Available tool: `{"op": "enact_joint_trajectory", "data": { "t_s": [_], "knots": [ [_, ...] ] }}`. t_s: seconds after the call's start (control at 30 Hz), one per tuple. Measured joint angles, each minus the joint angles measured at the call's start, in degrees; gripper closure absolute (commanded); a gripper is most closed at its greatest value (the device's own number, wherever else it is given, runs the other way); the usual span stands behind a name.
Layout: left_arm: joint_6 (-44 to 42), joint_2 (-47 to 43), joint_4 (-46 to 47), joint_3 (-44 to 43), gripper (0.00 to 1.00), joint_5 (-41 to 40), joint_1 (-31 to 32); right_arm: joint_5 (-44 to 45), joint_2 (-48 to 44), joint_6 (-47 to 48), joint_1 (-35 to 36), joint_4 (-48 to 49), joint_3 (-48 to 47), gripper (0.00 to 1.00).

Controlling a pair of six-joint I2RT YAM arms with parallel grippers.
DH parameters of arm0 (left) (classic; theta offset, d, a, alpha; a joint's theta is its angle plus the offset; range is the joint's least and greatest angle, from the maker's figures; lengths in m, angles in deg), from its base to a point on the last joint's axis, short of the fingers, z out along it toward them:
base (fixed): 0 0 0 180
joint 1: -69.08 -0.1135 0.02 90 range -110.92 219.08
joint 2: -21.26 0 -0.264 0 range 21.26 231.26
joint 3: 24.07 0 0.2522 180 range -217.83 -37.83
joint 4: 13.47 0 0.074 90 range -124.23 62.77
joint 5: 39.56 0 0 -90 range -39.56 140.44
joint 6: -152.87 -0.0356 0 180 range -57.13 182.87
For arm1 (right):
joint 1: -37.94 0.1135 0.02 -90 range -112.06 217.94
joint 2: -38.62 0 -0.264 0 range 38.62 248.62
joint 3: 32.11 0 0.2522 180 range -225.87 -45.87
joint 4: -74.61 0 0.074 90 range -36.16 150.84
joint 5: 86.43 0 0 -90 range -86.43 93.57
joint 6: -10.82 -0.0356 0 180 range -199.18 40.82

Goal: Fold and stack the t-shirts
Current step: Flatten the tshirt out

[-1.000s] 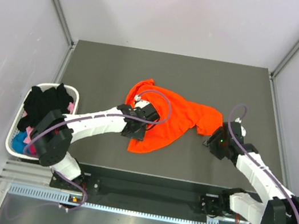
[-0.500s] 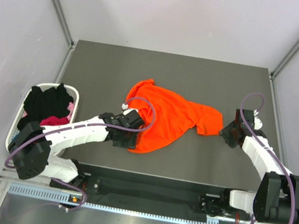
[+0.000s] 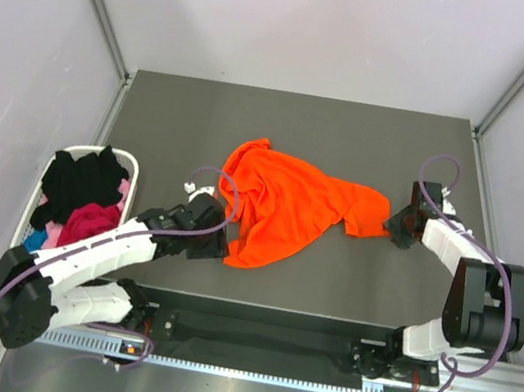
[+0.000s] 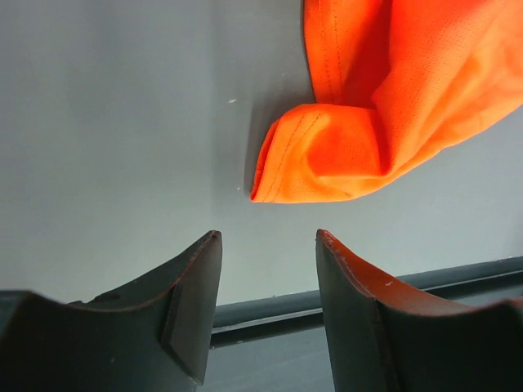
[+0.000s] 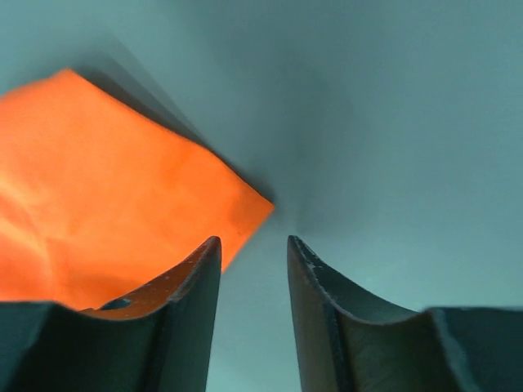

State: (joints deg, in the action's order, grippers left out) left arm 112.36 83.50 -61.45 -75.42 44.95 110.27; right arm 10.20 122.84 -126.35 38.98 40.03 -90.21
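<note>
T-shirt [image 3: 286, 205]: bright orange cloth, matt, fine knit, stitched hem, soft creases.
Table [image 3: 353, 141]: dark grey, matt, smooth.
Basket [image 3: 133, 165]: white plastic, faint sheen on the rim.
Left pincer [image 4: 268, 238]: dark, smooth matt fingers [image 4: 184, 310], edges tinged reddish.
Right pincer [image 5: 253, 242]: same dark matt finish.
Left arm [image 3: 95, 253]: glossy white shell, black joints.

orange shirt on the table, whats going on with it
Two robot arms are working on an orange t-shirt that lies crumpled, not yet folded, in the middle of the dark table. The left gripper sits at the shirt's near-left hem corner and the right gripper at its right-hand tip. Both have their fingers apart and hold nothing. More shirts, black and magenta among them, wait in a white basket at the table's left edge.
</note>
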Motion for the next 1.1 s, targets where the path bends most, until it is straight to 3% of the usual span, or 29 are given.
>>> {"op": "enact_joint_trajectory", "data": {
  "t_s": [0.67,0.77,0.87,0.9,0.97,1.1],
  "knots": [
    [8.4,0.2,4.3,5.9,0.46,-1.6,3.5,3.3,5.7,-3.9,-0.4,2.8,-3.1,0.68],
    [9.0,1.5,5.1,5.9,0.46,-1.7,3.9,3.5,6.4,-4.3,-1.2,3.3,-3.5,0.72],
    [9.1,3.3,5.9,5.9,0.46,-1.7,4.5,3.8,6.9,-4.5,-1.7,3.8,-3.8,0.83],
    [9.1,4.0,6.1,6.0,0.46,-1.8,4.6,3.9,7.0,-4.3,-1.7,4.2,-3.8,0.92],
    [9.1,5.3,6.7,6.1,0.46,-1.9,4.7,3.8,7.1,-4.0,-1.7,4.8,-3.5,1.00],
    [8.8,7.0,7.5,5.8,0.46,-3.1,4.7,3.4,6.9,-3.5,-1.7,6.8,-2.6,1.00]
  ]
}}
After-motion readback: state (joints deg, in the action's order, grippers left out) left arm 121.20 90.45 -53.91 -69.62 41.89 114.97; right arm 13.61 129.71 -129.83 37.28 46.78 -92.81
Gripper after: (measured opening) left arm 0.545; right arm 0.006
